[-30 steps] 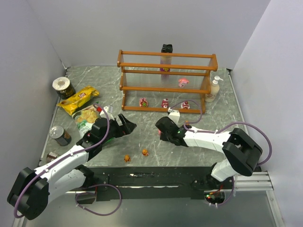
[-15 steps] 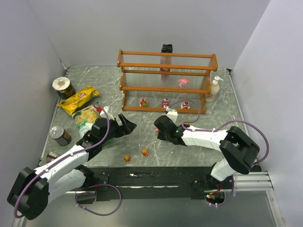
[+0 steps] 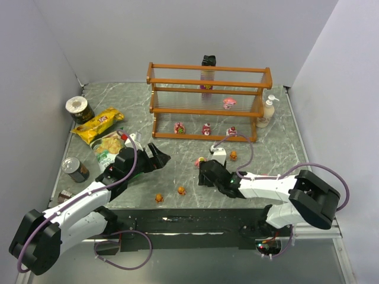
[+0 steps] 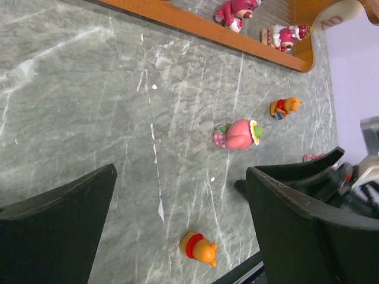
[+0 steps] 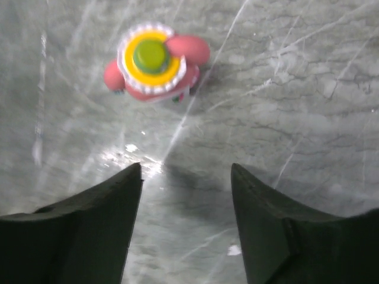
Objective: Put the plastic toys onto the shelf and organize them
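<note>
We see pink plastic figurine, yellow-green cap (image 5: 154, 62), just ahead of right jaws, slightly off-centre; jaws wide open, empty.

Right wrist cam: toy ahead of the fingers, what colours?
The toy is pink with a yellow top and green centre; best in right wrist view.
</note>
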Tool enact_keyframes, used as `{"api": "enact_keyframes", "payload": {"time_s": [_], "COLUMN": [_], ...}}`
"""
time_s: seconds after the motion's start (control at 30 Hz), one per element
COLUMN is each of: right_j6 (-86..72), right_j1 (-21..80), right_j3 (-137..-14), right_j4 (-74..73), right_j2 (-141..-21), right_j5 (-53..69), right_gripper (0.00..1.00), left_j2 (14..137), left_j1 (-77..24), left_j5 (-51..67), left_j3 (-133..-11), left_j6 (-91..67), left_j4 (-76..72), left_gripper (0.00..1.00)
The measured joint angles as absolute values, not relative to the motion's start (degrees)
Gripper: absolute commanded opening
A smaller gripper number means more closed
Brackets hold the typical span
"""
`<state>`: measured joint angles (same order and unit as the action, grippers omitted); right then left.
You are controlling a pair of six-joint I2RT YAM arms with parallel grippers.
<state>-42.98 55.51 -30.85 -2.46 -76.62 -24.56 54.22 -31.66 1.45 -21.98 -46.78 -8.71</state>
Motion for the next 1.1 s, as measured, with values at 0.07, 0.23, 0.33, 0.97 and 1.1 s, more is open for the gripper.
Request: {"api": "enact_keyframes", "payload": {"time_s": [0.07,0.23,0.33,0.97,1.1], "right_j6": [-39.72,-32.51,-28.97,-15.97,-13.98], "right_j1": [56.12,56.38,56.40,53.67,49.91], "right_j3": [-27.83,-23.35,-23.33,-20.32,-19.03], "right_j4": [2.66,14.13,20.62,51.20,53.89], "right_j2": [-76.62,-77.95,-81.93,-95.92,-95.83], "right_j5": [-25.15,-26.61,-27.83,-28.03,-23.90], "right_gripper": [0.87,0.89,0.88,0.94,0.93], "left_j2": [54.22,54.22,54.19,53.39,53.49], "left_j1": [-31.66,-31.66,-31.66,-31.66,-31.66], "left_j5": [1.23,1.06,0.99,0.60,0.58], "left_j3": [-21.98,-21.98,-21.98,-21.98,-21.98], "left_j6": [-46.78,-46.78,-46.78,-46.76,-46.76], "left_j4": [-8.71,-8.71,-8.69,-8.54,-8.56], "left_gripper": [0.96,0.96,0.96,0.96,0.96]}}
